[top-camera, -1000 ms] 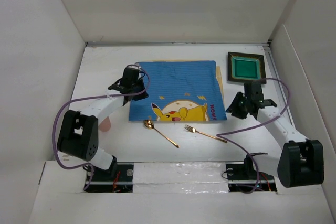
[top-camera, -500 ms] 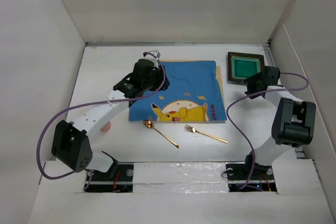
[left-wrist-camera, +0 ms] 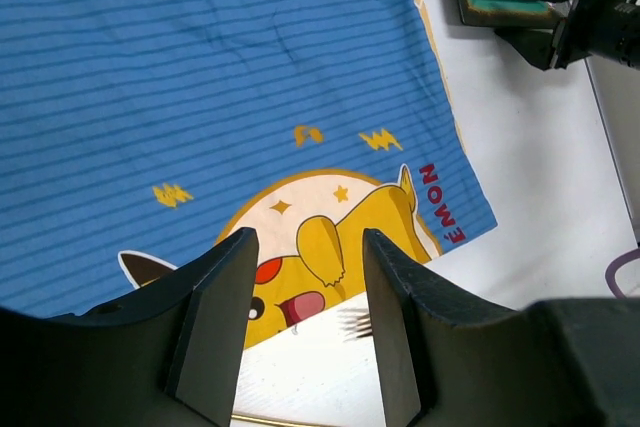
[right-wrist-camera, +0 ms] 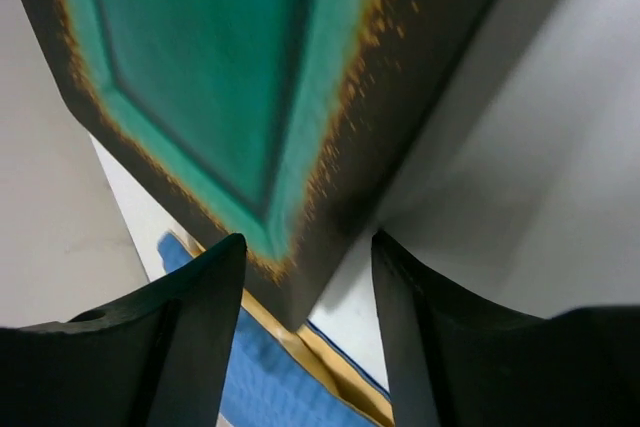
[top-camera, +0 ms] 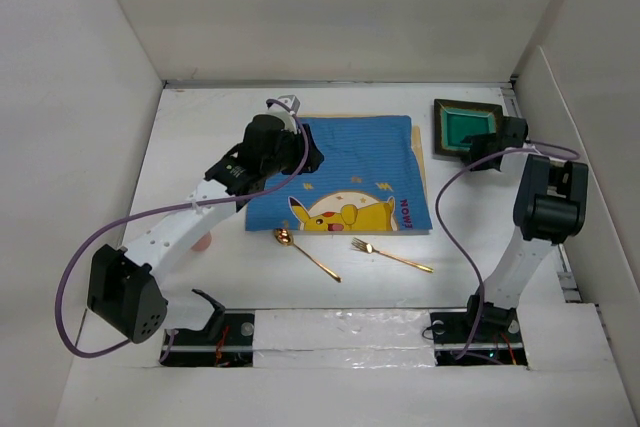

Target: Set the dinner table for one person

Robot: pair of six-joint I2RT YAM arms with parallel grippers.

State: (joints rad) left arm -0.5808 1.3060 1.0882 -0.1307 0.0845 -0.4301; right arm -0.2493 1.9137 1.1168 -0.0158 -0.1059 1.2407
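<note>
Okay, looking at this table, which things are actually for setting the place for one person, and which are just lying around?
For the job:
dinner table
blue placemat
green square plate
gold spoon
gold fork

Just lying about:
small pink object beside the left arm, too hidden to identify

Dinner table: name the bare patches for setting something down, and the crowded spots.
Bare: dinner table strip behind placemat and plate; far-left corner. Crowded: spoon and fork by placemat's near edge; right gripper at plate.
</note>
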